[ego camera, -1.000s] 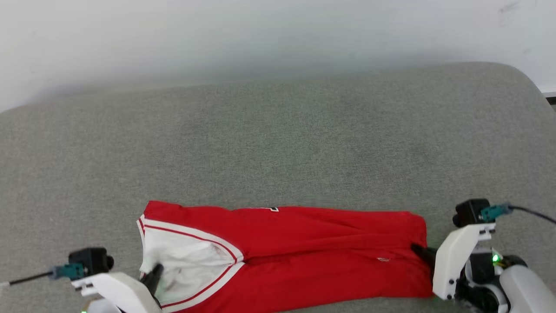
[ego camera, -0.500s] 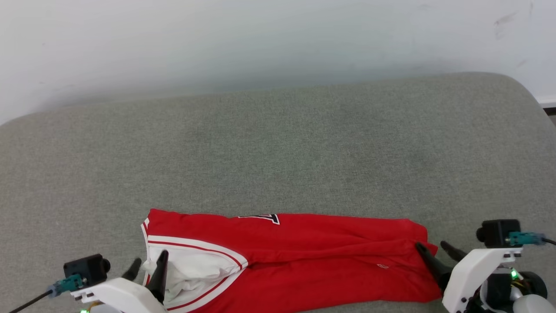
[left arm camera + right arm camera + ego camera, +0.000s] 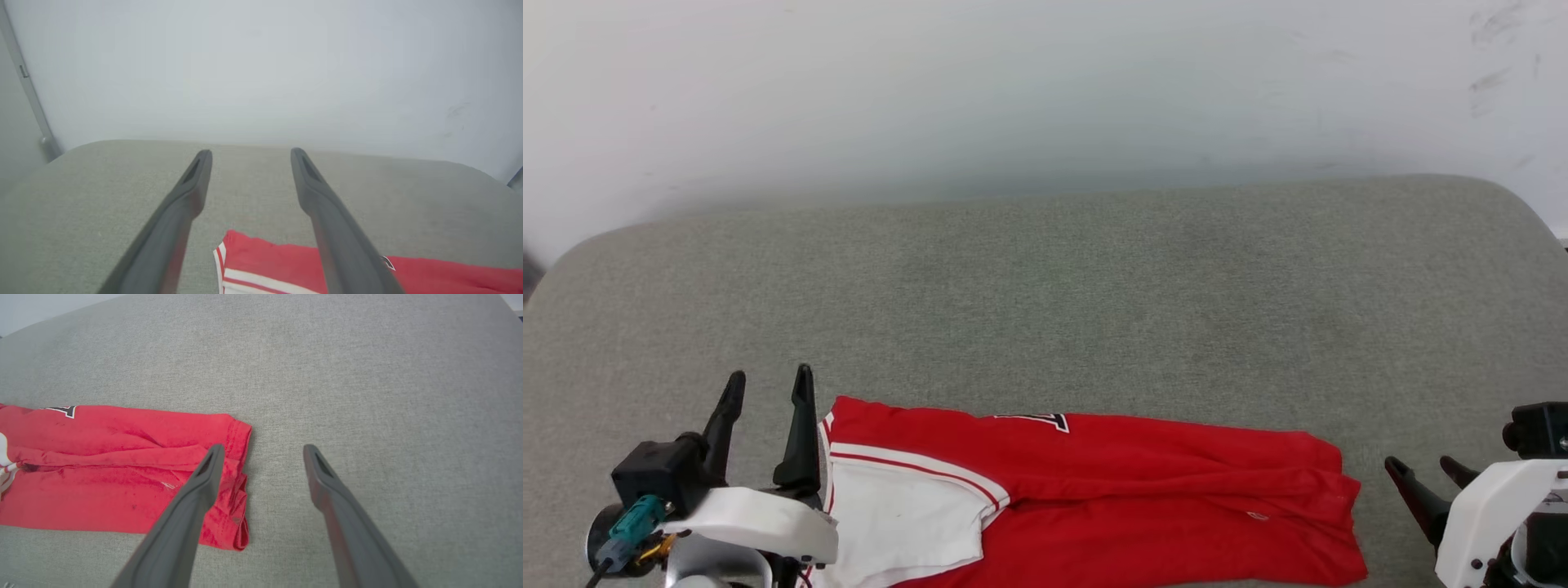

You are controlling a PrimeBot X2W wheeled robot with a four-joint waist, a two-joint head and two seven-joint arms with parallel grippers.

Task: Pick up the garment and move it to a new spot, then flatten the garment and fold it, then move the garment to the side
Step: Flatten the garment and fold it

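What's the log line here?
garment: folded, on grey surface | left pincer: open, empty, at sleeve end | right pincer: open, empty, at hem end

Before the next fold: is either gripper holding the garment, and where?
Nothing is held: left gripper and right gripper stand open at either end of the garment.

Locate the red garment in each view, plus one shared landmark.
Head view: garment at bottom centre, lying lengthwise.
Left wrist view: garment along the bottom edge, centre to right.
Right wrist view: garment in the left half, mid-height.
Shared landmark: black print corner on its far edge.
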